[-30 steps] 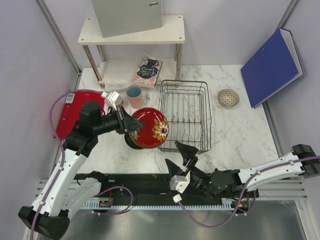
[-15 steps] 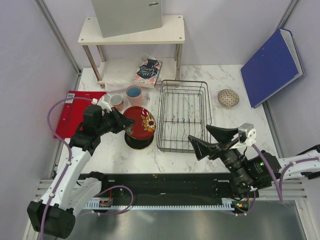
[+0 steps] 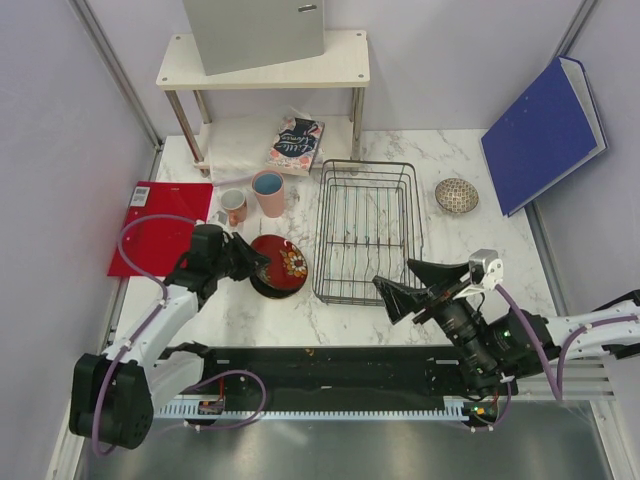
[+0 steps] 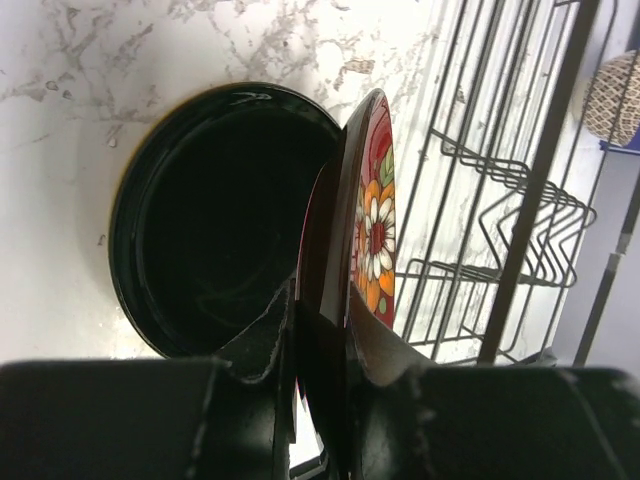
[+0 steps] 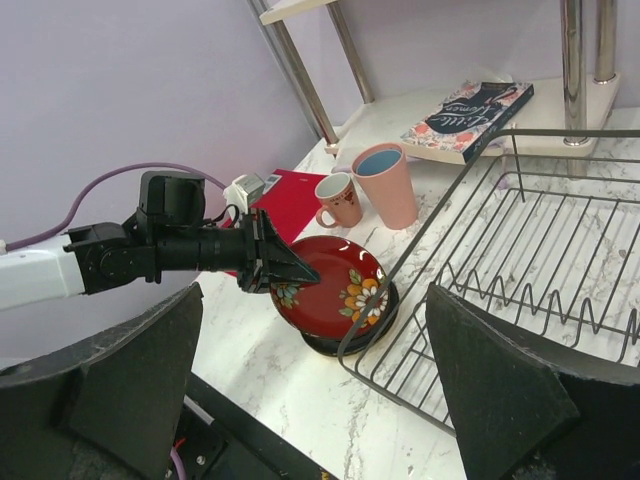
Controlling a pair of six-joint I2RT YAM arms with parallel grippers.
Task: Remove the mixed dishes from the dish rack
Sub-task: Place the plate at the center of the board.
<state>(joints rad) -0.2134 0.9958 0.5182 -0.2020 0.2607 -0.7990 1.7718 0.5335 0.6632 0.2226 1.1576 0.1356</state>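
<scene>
Red floral plate (image 3: 283, 262), one of the mixed dishes, was out of the dish rack (image 3: 367, 235) and lay just left of the rack's near-left corner, pinched at its left rim by the left tool (image 3: 243, 258). The wrist view showed that tool's two fingers closed on the rim, with the plate seen edge-on between them. The plate's width ran rightward from the tool toward the rack, and its floral face was turned up and toward the rack. It was tilted, not flat. Directly beneath it the black plate (image 4: 210, 210) lay flat on the bench (image 3: 480, 260). Whether the red plate's lower edge already touched the black one could not be settled. The remaining lowering therefore looked short and straight down, with the rack's wire side just beside the plate's right edge as the likely obstruction.

The right tool (image 3: 405, 283) stood with its fingers spread wide and nothing between them, off the rack's near-right corner and well apart from the plate, so the left arm was the nearer. No dish could be made out in the rack. The tall pink cup (image 3: 268, 192) and small pink mug (image 3: 234, 206) stood far-left of it, and the speckled bowl (image 3: 456, 195) to its right.
</scene>
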